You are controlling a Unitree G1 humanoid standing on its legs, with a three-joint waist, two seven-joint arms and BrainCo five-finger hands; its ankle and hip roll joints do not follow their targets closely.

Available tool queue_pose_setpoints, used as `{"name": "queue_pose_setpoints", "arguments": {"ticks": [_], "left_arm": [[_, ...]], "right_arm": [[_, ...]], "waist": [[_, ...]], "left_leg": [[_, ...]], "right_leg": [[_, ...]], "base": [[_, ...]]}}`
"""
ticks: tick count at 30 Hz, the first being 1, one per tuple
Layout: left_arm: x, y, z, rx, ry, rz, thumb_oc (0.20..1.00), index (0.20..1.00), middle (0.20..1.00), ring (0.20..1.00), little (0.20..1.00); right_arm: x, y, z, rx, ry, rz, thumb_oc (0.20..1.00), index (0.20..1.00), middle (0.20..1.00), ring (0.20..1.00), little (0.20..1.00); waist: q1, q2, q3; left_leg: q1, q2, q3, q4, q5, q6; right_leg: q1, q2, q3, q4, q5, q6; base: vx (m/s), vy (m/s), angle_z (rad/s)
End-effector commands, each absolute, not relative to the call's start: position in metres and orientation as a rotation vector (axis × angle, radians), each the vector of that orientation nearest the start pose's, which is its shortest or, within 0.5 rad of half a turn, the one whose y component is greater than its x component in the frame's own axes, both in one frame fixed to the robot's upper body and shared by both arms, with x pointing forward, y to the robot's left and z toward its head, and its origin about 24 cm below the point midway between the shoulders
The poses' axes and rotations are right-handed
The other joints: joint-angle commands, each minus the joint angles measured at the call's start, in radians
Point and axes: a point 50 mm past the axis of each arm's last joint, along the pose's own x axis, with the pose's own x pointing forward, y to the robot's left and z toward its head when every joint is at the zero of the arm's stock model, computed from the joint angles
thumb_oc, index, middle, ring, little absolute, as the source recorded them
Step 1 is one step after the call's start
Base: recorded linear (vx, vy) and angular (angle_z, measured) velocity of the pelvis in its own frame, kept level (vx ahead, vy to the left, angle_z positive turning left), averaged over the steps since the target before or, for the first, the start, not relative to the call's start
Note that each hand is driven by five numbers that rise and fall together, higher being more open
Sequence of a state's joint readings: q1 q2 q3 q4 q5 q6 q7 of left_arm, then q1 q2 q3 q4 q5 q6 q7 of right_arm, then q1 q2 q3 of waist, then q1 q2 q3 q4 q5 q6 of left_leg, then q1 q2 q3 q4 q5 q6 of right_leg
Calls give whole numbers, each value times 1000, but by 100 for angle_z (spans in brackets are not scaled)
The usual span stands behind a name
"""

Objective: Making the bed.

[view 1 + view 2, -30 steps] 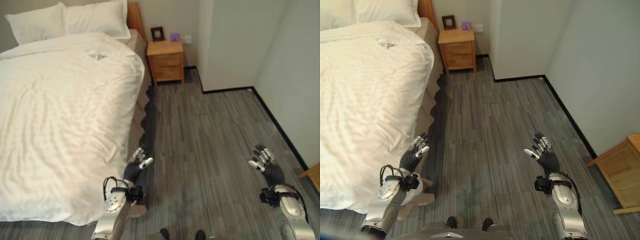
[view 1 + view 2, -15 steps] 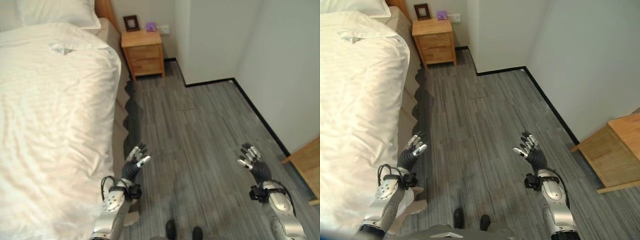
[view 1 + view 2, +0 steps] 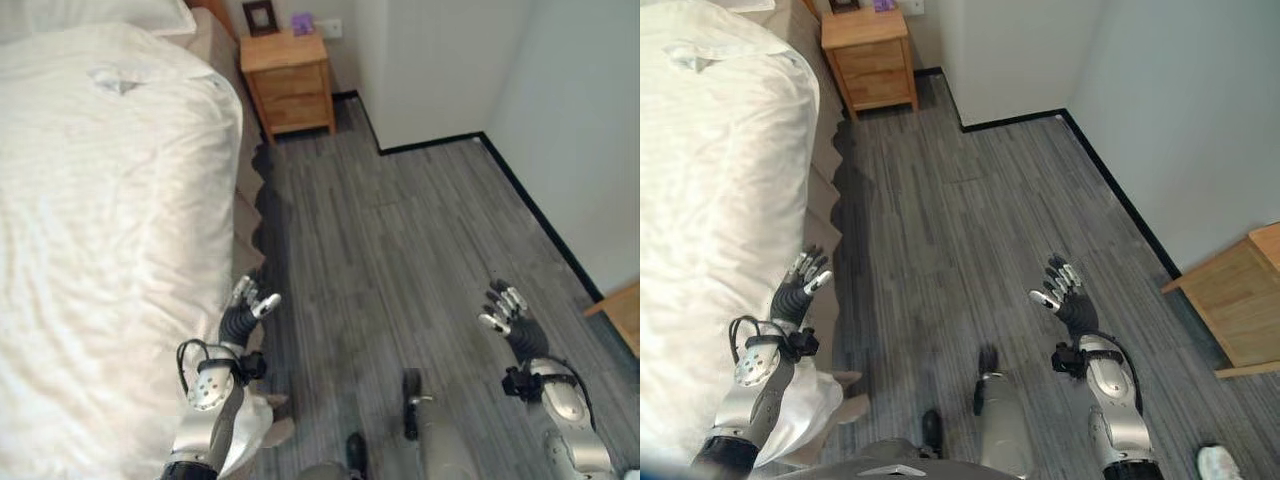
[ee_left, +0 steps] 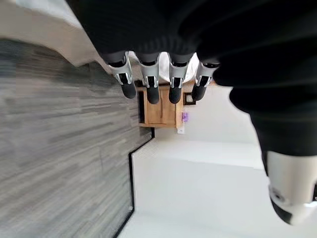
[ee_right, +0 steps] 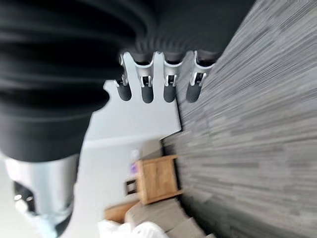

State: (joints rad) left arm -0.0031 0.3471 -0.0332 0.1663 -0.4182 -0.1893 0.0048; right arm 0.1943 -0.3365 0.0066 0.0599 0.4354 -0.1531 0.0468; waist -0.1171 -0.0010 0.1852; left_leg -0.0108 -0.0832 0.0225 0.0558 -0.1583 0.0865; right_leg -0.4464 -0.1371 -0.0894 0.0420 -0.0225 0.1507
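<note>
Closest to me, the robot's left hand [image 3: 243, 308] hangs just off the side of the bed, fingers loose and spread, holding nothing. Its right hand [image 3: 507, 315] is well out over the bare grey floor [image 3: 400, 240], same deal: fingers relaxed and apart, nothing in it. So neither hand is on any bedding yet.

The white duvet [image 3: 110, 220] covers pretty much the whole bed and drapes over the near side, with a bit of it hanging down right by the left arm. It looks mostly flat already, with some light rippling and one small crumpled spot [image 3: 108, 80] up near the head end. A sliver of pillow [image 3: 150, 12] peeks in at the top.

If I had to guess, the step in hand is getting lined up along the bedside to grab and tidy that hanging edge. Doing it well probably means taking the edge with the left hand, since it's the one beside it, and pulling evenly so the ripples don't bunch.

Room-wise, there's a decent open strip of floor between bed and wall [image 3: 560, 90]. Further off, a wooden nightstand [image 3: 290, 75] sits tight against the bed's head end, and another wooden piece [image 3: 1240, 300] juts in on the right, so swinging wide that way looks risky.
</note>
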Motion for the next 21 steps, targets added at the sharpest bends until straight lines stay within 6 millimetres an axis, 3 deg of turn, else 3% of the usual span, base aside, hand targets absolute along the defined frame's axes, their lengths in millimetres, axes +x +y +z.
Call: {"name": "queue_pose_setpoints", "arguments": {"ticks": [1,2,3,4,5,6,7,8,10,12,14,15,16,17,18,19,20,21], "left_arm": [[257,215,72,-59,-214,-22,1000,1000,1000,1000,1000],[257,215,72,-59,-214,-22,1000,1000,1000,1000,1000],[258,207,71,-100,-214,-57,1000,1000,1000,1000,1000],[258,202,70,-125,-210,-70,1000,1000,1000,1000,1000],[259,200,70,-150,-202,-77,1000,1000,1000,1000,1000],[259,200,70,-150,-203,-77,1000,1000,1000,1000,1000],[257,194,71,-181,-202,-124,1000,1000,1000,1000,1000],[255,194,69,-181,-192,-125,1000,1000,1000,1000,1000],[254,195,67,-203,-182,-125,1000,1000,1000,1000,1000],[250,195,61,-234,-164,-137,1000,1000,1000,1000,1000],[247,195,57,-241,-154,-143,1000,1000,1000,1000,1000],[244,198,56,-241,-153,-136,1000,1000,1000,1000,1000],[241,200,54,-247,-150,-129,1000,1000,1000,1000,1000],[240,203,55,-255,-160,-120,1000,1000,1000,1000,1000],[239,203,55,-256,-159,-120,1000,1000,1000,1000,1000],[238,206,55,-264,-165,-104,1000,1000,1000,1000,1000],[233,213,56,-268,-170,-81,1000,1000,1000,1000,1000],[233,213,56,-268,-170,-81,1000,1000,1000,1000,1000]], "right_arm": [[217,-227,38,97,-49,-11,1000,1000,1000,1000,1000],[217,-227,38,98,-49,-11,1000,1000,1000,1000,1000],[217,-226,34,113,-29,-10,1000,1000,1000,1000,1000],[216,-226,34,116,-31,0,1000,1000,1000,1000,1000],[217,-225,39,147,-56,1,1000,1000,1000,1000,1000],[217,-225,39,148,-56,1,1000,1000,1000,1000,1000],[213,-228,36,190,-46,-5,1000,1000,1000,1000,1000],[212,-233,33,160,-25,-26,1000,1000,1000,1000,1000],[216,-235,34,128,-22,-35,1000,1000,1000,1000,1000],[220,-237,40,124,-45,-19,1000,1000,1000,1000,1000],[221,-237,41,120,-50,-17,1000,1000,1000,1000,1000],[222,-237,43,113,-60,-14,1000,1000,1000,1000,1000],[224,-232,42,93,-63,9,1000,1000,1000,1000,1000],[226,-231,43,76,-66,18,1000,1000,1000,1000,1000],[226,-231,43,75,-65,19,1000,1000,1000,1000,1000],[227,-230,43,65,-63,20,1000,1000,1000,1000,1000],[229,-228,43,63,-58,36,1000,1000,1000,1000,1000],[229,-227,43,63,-58,36,1000,1000,1000,1000,1000]], "waist": [[-51,20,-50],[-53,16,-52],[-60,23,-66],[-58,14,-73],[-55,-5,-72],[-57,-6,-73],[-18,-43,-56],[14,-60,-41],[61,-76,-22],[104,-68,-36],[121,-71,-42],[135,-68,-49],[168,-46,-71],[180,-31,-83],[181,-37,-83],[185,-36,-97],[199,-47,-122],[202,-48,-120]], "left_leg": [[324,131,9,-31,40,-154],[321,128,6,-32,43,-154],[278,176,12,178,193,-188],[214,205,22,353,307,-196],[133,233,49,540,367,-191],[126,232,45,545,367,-191],[-2,245,71,763,336,-148],[-91,230,83,829,304,-145],[-246,230,113,828,250,-139],[-327,219,152,599,241,-141],[-330,213,165,526,247,-143],[-323,197,203,344,277,-142],[-304,145,206,53,338,-145],[-329,146,247,-71,355,-152],[-312,136,253,-98,365,-150],[-317,136,303,-141,366,-148],[-285,129,382,-107,395,-125],[-282,130,385,-107,395,-126]], "right_leg": [[39,62,-39,19,189,13],[37,58,-39,18,191,13],[75,95,-29,66,164,-32],[123,115,-29,82,126,-70],[181,126,-29,78,102,-109],[178,124,-31,76,105,-110],[280,143,-17,48,41,-156],[338,140,-5,39,20,-166],[420,127,1,20,-4,-160],[501,130,9,-4,-34,-148],[536,119,15,-15,-45,-141],[568,122,23,-27,-65,-132],[641,145,38,-43,-95,-117],[674,165,42,-44,-112,-110],[677,156,43,-44,-117,-107],[720,156,45,-45,-137,-102],[770,140,45,15,-121,-81],[771,139,48,16,-121,-81]], "base": [[427,-144,43],[649,-261,39],[680,-339,26],[967,-556,37],[536,-379,48],[701,-554,48],[632,-456,12],[841,-535,-7],[590,-183,-11],[591,-25,-16],[487,26,-25],[1020,102,-52],[1070,126,-50],[827,103,-14],[540,46,-2],[821,28,2],[799,21,-7],[753,40,-10]]}}
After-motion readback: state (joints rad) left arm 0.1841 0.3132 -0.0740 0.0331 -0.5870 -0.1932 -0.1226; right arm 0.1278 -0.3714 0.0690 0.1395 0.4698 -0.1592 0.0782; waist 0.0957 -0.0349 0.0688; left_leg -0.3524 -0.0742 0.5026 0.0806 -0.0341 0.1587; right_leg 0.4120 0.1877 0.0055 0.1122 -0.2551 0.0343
